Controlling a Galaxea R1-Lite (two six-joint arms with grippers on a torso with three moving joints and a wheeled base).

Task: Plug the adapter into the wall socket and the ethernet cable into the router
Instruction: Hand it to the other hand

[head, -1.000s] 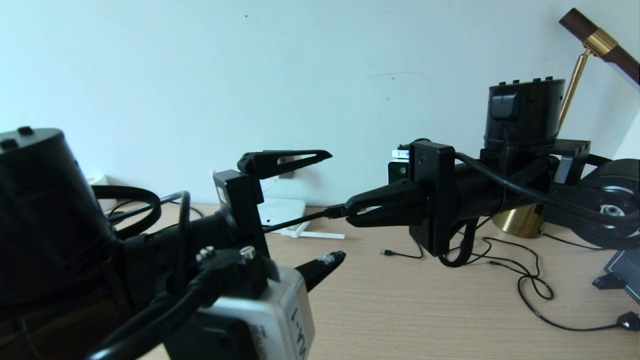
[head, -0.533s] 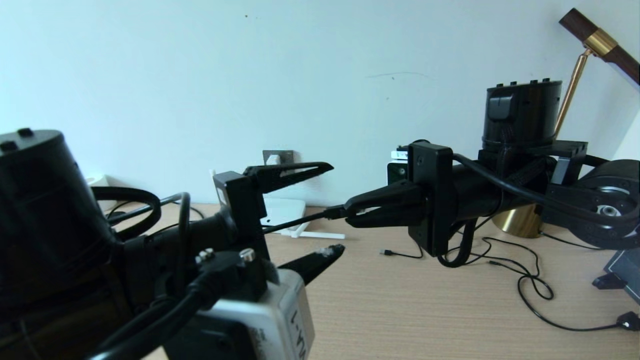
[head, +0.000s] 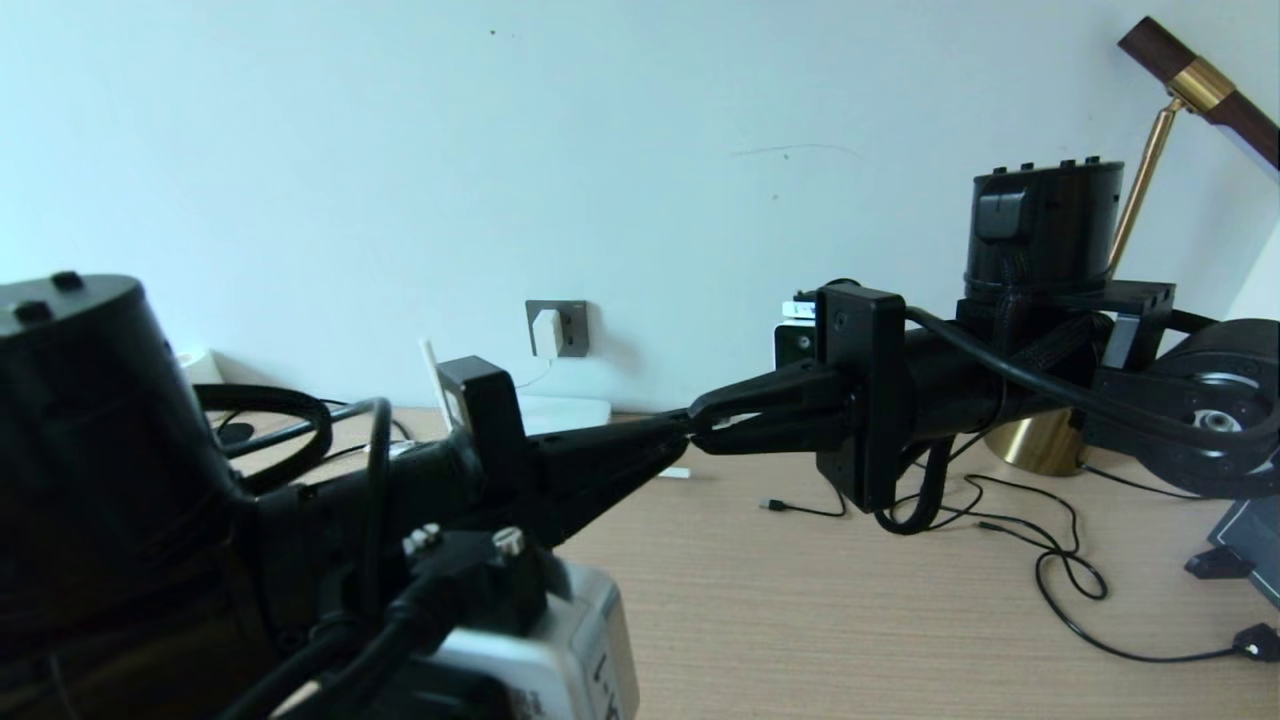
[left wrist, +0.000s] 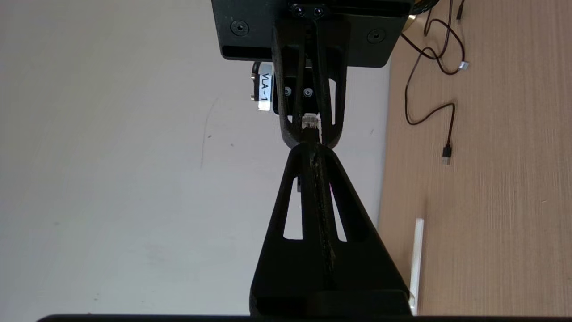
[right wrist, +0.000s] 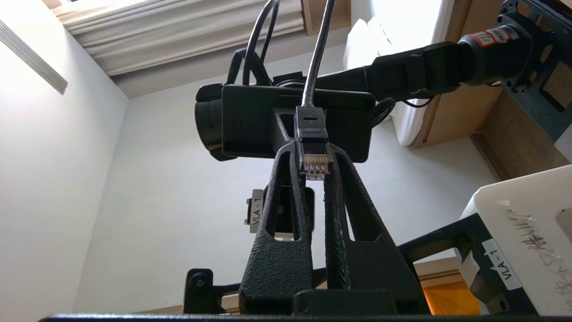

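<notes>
Right gripper (head: 700,425) pinches the ethernet cable (right wrist: 314,154) plug above the worktop (head: 850,620). Left gripper (head: 672,435) pressed together next to the cable, tip to tip. Adapter (head: 547,331) sits in wall socket (head: 572,328).

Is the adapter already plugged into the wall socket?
Yes, the white adapter sits in the grey wall socket, its cord hanging below.

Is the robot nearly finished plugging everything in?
About halfway. Done: the small white adapter block sits in the dark grey wall socket plate. In hand: the thick black ethernet cable's clear clip plug is pinched in the right gripper, with the left gripper shut right next to it. Left: pushing that plug into the flat white router.
</notes>
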